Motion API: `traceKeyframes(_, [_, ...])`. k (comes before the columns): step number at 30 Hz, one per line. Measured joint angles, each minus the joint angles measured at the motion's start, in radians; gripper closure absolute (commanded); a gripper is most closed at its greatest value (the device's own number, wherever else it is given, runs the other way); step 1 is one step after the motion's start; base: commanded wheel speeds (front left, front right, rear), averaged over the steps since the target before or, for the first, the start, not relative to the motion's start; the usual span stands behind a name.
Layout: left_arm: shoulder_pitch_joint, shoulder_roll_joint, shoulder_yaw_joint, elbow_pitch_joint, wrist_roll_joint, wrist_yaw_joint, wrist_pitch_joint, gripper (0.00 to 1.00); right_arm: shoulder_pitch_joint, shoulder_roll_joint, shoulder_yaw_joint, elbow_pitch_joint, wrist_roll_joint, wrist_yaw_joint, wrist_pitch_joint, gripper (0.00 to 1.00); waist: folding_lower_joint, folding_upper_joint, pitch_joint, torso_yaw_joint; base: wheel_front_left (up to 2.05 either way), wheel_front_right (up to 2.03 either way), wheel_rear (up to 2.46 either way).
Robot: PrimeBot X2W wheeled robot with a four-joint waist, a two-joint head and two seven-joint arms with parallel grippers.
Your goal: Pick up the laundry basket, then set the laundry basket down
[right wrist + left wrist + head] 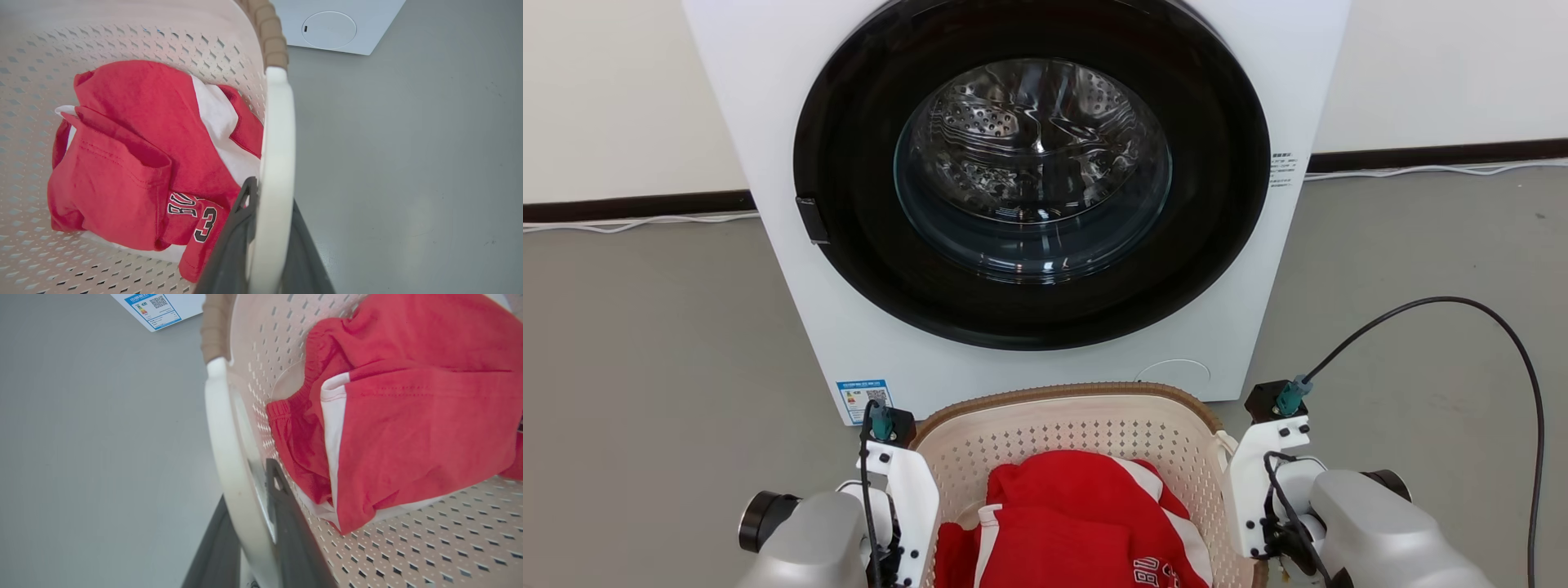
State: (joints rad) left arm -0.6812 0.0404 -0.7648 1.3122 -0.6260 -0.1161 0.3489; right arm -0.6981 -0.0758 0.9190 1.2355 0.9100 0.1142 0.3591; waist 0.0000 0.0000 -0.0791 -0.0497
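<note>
Left pincer (247, 490) and right pincer (271, 196) each clench a white side handle (218, 428) of the basket (1094, 429), one finger either side. It sits between them, washer (760, 122) just beyond their tips: cream perforated plastic, brown woven rim, red shirt (1062, 514) inside. Likely light, stiff and slick, so grip both handles and keep it level.
</note>
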Motion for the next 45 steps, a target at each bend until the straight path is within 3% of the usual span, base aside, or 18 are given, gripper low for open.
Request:
traceKeyframes(17, [-0.003, 0.002, -0.015, 0.0, -0.01, 0.0, 0.0, 1.0, -0.004, 0.0, 0.038, 0.004, 0.038, 0.0, -0.017, 1.0, 0.0, 0.0, 0.023, -0.001, 0.0, 0.0, 0.0])
traceKeyframes(25, [-0.019, 0.019, -0.024, 0.0, -0.01, 0.008, -0.033, 1.0, -0.004, -0.001, 0.061, -0.021, 0.053, 0.0, -0.07, 1.0, 0.0, 0.0, 0.084, 0.005, 0.0, 0.0, 0.0])
traceKeyframes(45, [-0.248, 0.042, -0.041, -0.021, 0.023, 0.096, -0.298, 1.0, -0.23, -0.01, 0.092, 0.007, 0.028, -0.002, -0.398, 1.0, 0.0, 0.0, 0.484, 0.027, 0.0, 0.0, 0.0])
